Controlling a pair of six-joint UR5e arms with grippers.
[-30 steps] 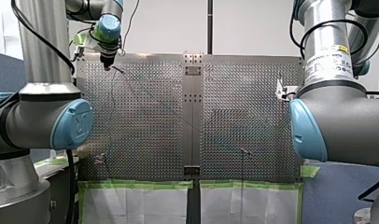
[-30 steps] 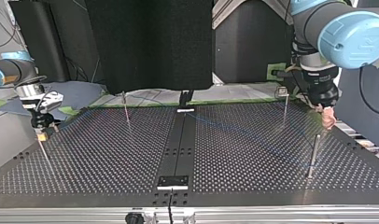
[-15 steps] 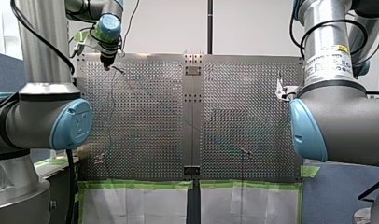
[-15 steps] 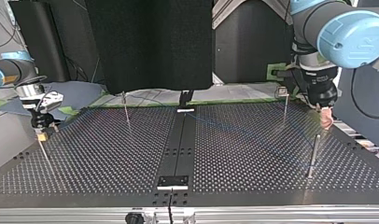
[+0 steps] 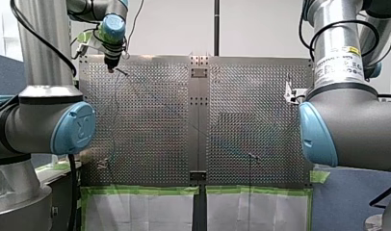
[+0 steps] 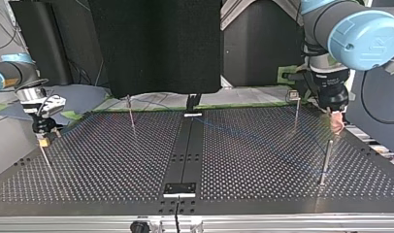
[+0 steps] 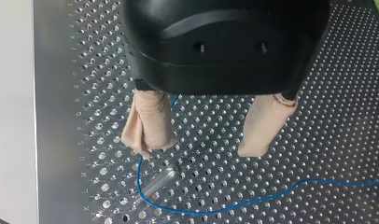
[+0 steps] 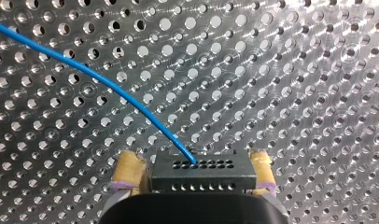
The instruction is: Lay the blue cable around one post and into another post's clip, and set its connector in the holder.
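My right gripper (image 8: 195,167) clamped the black connector (image 8: 201,179) between its pads, the blue cable (image 8: 108,88) running ahead. My left gripper (image 7: 199,150) hung, jaws parted, the cable passing beside one finger and curving round a post (image 7: 159,182) below.

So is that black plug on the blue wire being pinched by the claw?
Yes, the connector sits clamped between my right gripper's yellow pads.
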